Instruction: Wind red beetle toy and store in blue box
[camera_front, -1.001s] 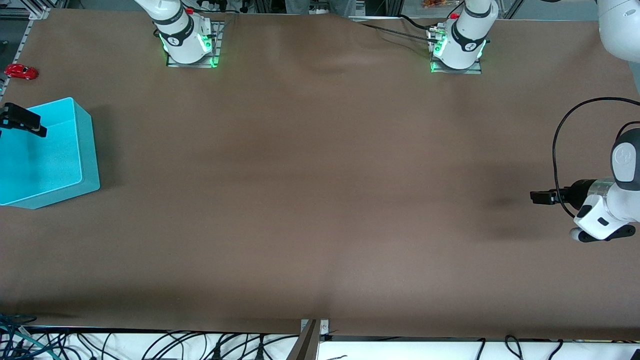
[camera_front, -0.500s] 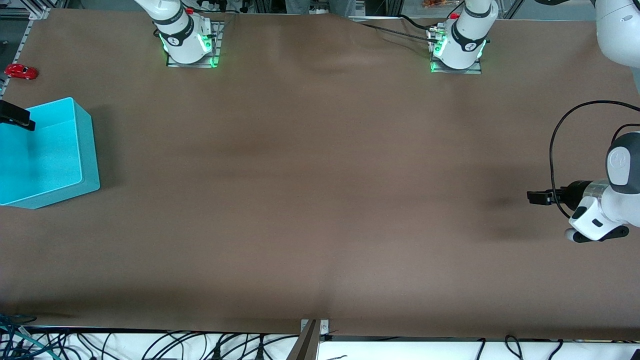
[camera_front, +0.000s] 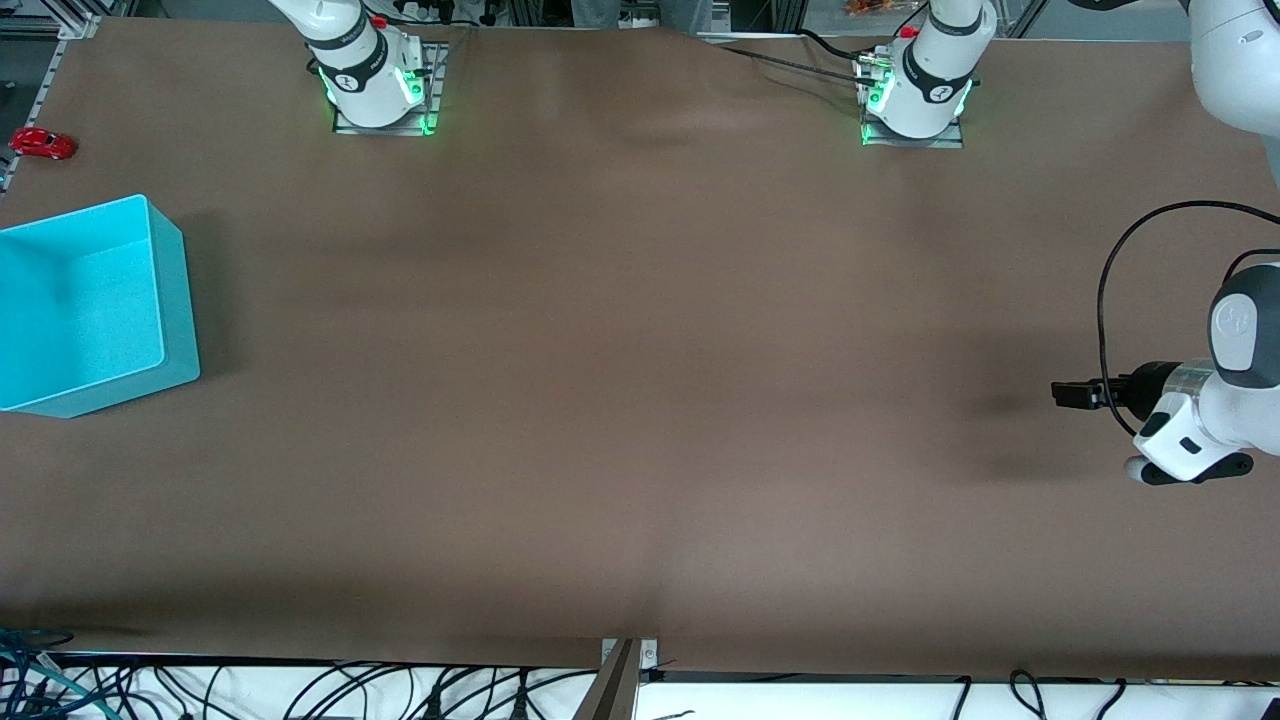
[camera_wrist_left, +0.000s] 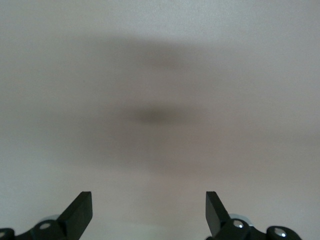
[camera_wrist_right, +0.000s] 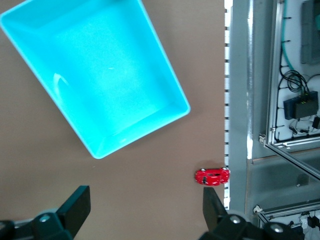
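You're looking at the toy car (camera_front: 42, 143) sitting on the tabletop at the right arm's end, hard against the edge, at about 10 o'clock in the front view. It's resting on its wheels, touching nothing. The box (camera_front: 170, 290) is sitting near it, at about 9 o'clock, nearer the front camera than the car, open top up and empty. Car and box are apart, with bare tabletop between them.

Right tool (camera_wrist_right: 145, 212): out of the front view, but its wrist view is looking straight down on both the box (camera_wrist_right: 175, 95) and the car (camera_wrist_right: 212, 176). Its fingers (camera_wrist_right: 75, 205) are standing wide apart, holding nothing. It's hanging high over that end of the tabletop, and the car is showing just beside one finger. My read: you're lining up for the pick, so the tool is sitting open and high to keep both things in sight.

Left tool (camera_front: 1075, 393): hovering over bare tabletop at the left arm's end, about 3 o'clock in the front view. Its wrist view is showing its fingers (camera_wrist_left: 80, 210) spread and only its own shadow under them. This arm is waiting, well apart from the work.

Nothing is wound or stored yet. Watch the tabletop edge: the car is lying so close to it that a nudge could roll it off.
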